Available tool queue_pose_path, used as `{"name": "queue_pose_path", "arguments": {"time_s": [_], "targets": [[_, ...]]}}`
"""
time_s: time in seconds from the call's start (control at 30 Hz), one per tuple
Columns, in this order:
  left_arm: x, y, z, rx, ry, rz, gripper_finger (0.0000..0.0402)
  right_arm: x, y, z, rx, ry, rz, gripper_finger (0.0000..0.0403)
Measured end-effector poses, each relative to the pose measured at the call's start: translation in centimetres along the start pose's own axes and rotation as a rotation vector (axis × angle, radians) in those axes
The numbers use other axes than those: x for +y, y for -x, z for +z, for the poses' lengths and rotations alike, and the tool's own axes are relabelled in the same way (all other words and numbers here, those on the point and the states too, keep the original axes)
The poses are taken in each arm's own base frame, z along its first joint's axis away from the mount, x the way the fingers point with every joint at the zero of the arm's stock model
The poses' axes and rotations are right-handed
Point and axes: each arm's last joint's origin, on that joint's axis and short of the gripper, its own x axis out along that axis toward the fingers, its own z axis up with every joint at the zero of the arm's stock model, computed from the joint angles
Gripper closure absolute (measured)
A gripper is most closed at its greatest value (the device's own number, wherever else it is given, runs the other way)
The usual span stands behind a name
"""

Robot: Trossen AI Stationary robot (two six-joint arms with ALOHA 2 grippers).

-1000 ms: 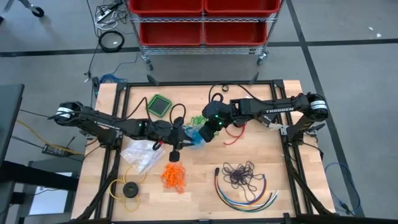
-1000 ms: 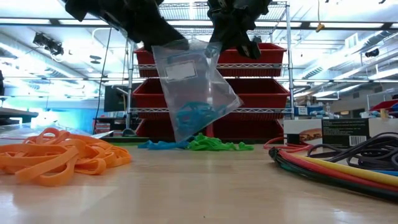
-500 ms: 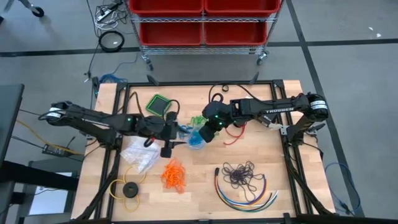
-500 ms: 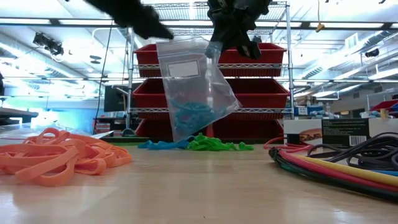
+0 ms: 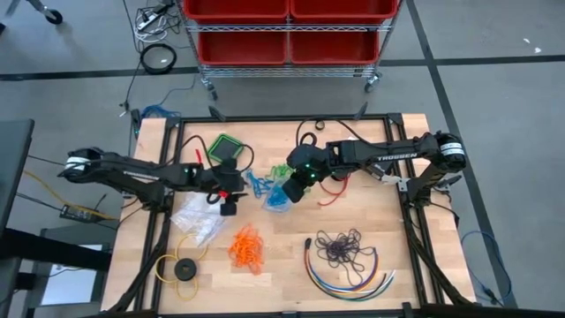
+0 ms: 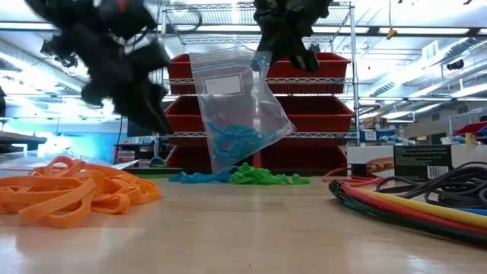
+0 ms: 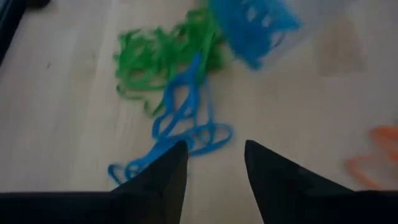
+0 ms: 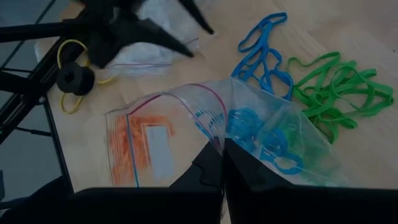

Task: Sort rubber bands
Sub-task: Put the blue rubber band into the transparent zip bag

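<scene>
the right gripper (image 8: 219, 163) pinches the clear bag (image 5: 281, 196) of blue bands above the loose blue rubber bands (image 5: 256, 184). the left gripper (image 7: 212, 163), fingers spread and empty, hovers just beside those bands.

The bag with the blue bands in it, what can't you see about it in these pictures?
- How many blue bands are in the clear bag: low view, bunched together.
- The bag's white label: too small to read.
- The bag's top corner: low view, hidden by the right gripper.
- The left gripper: low view, blurred.
</scene>
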Motion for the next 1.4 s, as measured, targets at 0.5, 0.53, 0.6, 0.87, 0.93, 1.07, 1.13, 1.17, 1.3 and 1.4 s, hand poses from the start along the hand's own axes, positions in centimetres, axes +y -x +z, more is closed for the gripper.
{"name": "queue_pose_path", "arguments": {"time_s": [0.5, 0.53, 0.6, 0.87, 0.93, 1.07, 1.13, 1.17, 1.3, 1.4], "targets": [[2.5, -5.4, -4.6, 0.007, 0.058, -0.027, 0.0239, 0.0, 0.0, 0.0, -0.007, 0.009, 0.000, 0.0403], [2.6, -5.7, -4.6, 0.021, 0.063, -0.026, 0.0239, 0.0, 0.0, 0.0, -0.007, 0.009, -0.001, 0.0403], [3.0, -6.4, -4.6, 0.042, 0.079, -0.029, 0.0239, 0.0, 0.0, 0.0, -0.006, 0.011, -0.001, 0.0403], [4.2, -7.8, -4.5, 0.088, 0.159, -0.022, 0.0274, 0.0, 0.0, 0.0, -0.004, 0.019, -0.002, 0.0403], [4.5, -7.8, -4.5, 0.109, 0.180, -0.018, 0.0300, 0.0, 0.0, 0.0, -0.003, 0.019, -0.003, 0.0403], [4.8, -7.7, -4.3, 0.174, 0.152, -0.024, 0.0372, 0.0, 0.0, 0.0, -0.003, 0.019, -0.003, 0.0403], [4.8, -7.7, -4.3, 0.198, 0.144, -0.041, 0.0391, 0.0, 0.0, 0.0, -0.003, 0.019, -0.003, 0.0403], [4.8, -7.5, -4.2, 0.204, 0.145, -0.052, 0.0392, 0.0, 0.0, 0.0, -0.001, 0.019, -0.004, 0.0403], [4.3, -6.5, -4.0, 0.208, 0.160, -0.141, 0.0397, 0.0, 0.0, 0.0, -0.001, 0.019, -0.004, 0.0403], [3.4, -5.1, -3.6, 0.172, 0.188, -0.278, 0.0398, 0.0, 0.0, 0.0, -0.001, 0.019, -0.004, 0.0403]]}}
